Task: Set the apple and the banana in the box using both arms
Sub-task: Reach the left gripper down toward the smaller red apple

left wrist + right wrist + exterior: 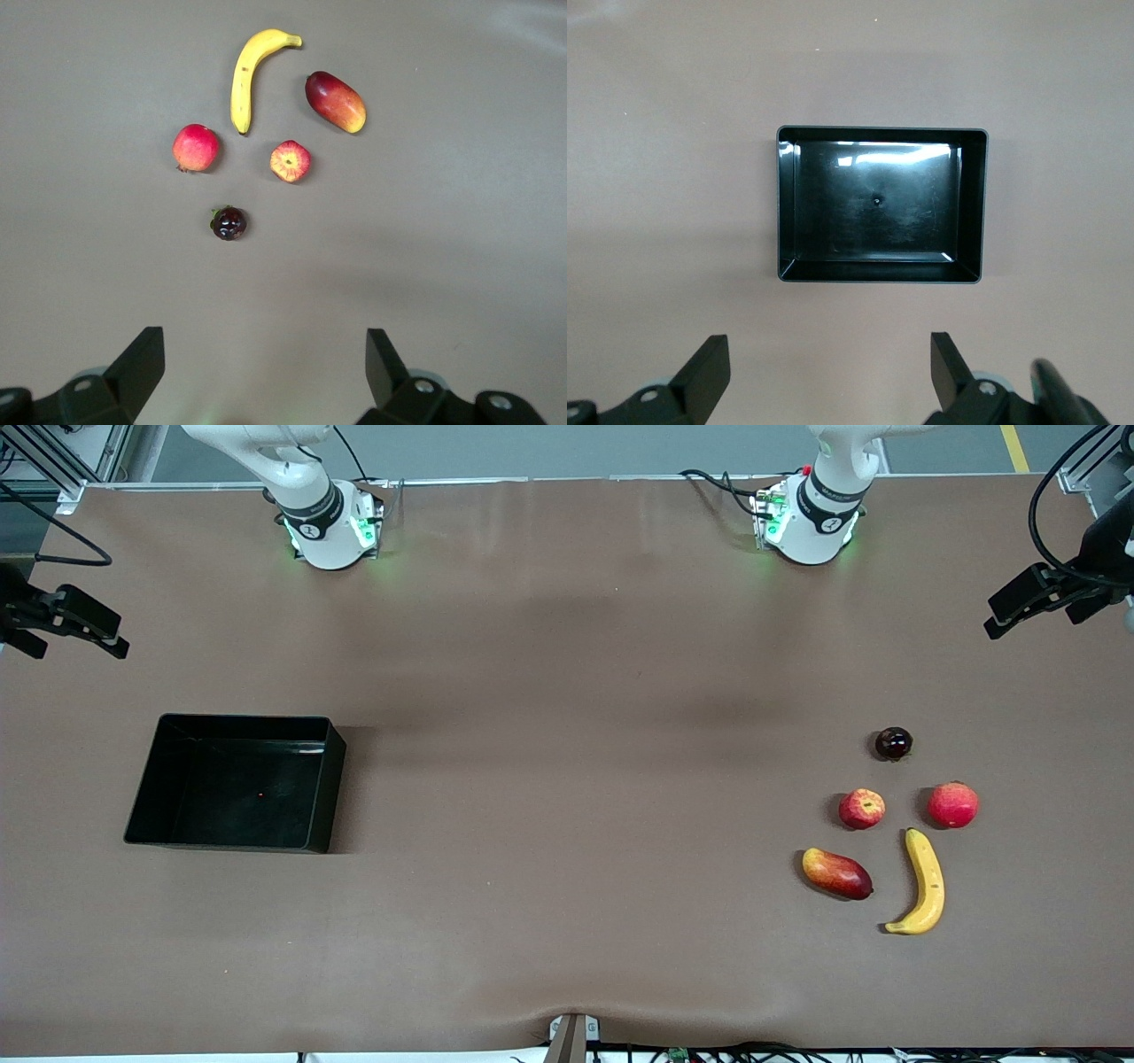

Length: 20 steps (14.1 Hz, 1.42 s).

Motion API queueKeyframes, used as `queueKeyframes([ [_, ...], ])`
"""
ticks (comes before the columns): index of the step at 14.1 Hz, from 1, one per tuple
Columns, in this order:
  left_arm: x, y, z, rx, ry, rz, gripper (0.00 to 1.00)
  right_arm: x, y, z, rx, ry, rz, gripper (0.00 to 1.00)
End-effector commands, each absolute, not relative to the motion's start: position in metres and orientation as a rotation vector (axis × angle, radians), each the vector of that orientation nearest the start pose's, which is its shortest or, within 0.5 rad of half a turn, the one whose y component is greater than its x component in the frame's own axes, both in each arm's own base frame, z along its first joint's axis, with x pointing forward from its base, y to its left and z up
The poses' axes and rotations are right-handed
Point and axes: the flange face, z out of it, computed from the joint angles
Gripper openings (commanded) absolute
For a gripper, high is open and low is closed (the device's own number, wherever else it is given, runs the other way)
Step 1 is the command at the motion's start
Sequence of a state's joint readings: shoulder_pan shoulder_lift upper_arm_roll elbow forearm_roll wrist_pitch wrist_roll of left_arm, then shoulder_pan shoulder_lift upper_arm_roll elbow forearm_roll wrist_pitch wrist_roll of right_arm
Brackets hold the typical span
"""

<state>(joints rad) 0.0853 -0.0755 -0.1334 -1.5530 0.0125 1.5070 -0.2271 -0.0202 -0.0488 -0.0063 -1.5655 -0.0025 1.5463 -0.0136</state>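
Apple and banana both lay on the brown counter toward my left arm's end, not in the box. The apple sat between a larger pinkish-red fruit and a red-yellow mango, apart from each; the banana lay beside the mango, its upper tip just below the pinkish-red fruit. A small dark, glossy fruit rested farther from the front camera than the apple. The box stood well apart from all of them, toward my right arm's end of the counter, and it held no fruit. My left hand hung above bare counter near the fruit cluster, fingers spread wide and gripping nothing. My right hand hung above bare counter beside the box, likewise spread and holding nothing.
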Motion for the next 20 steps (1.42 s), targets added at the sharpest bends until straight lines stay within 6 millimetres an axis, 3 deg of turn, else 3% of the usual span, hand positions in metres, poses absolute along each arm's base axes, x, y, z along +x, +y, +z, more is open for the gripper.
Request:
queueKeyframes([
  [1, 0.523, -0.024, 0.671, -3.108, -0.280, -0.039, 1.00, 0.537, -0.018, 0.652, -3.156, 0.013, -0.055, 1.00],
  [4, 0.534, -0.023, 0.654, -3.109, -0.282, 0.013, 1.00, 0.537, -0.019, 0.653, -3.156, 0.015, -0.057, 1.00],
  [7, 0.572, -0.004, 0.625, -3.078, -0.296, 0.055, 1.00, 0.547, -0.020, 0.641, -3.160, 0.020, -0.028, 1.00],
  [8, 0.584, -0.006, 0.608, -3.075, -0.285, 0.087, 1.00, 0.550, -0.022, 0.639, -3.159, 0.025, -0.028, 1.00],
  [10, 0.608, -0.007, 0.576, -3.078, -0.273, 0.067, 1.00, 0.570, -0.025, 0.609, -3.167, 0.029, 0.033, 1.00],
  [15, 0.669, 0.005, 0.471, -3.047, -0.247, 0.023, 1.00, 0.594, -0.073, 0.583, -3.161, 0.145, -0.009, 1.00],
  [17, 0.683, 0.004, 0.427, -3.059, -0.266, 0.050, 1.00, 0.602, -0.101, 0.557, -3.153, 0.073, 0.039, 1.00],
  [20, 0.690, -0.006, 0.362, -3.065, -0.293, 0.151, 1.00, 0.620, -0.116, 0.523, -3.163, -0.005, 0.036, 1.00],
])
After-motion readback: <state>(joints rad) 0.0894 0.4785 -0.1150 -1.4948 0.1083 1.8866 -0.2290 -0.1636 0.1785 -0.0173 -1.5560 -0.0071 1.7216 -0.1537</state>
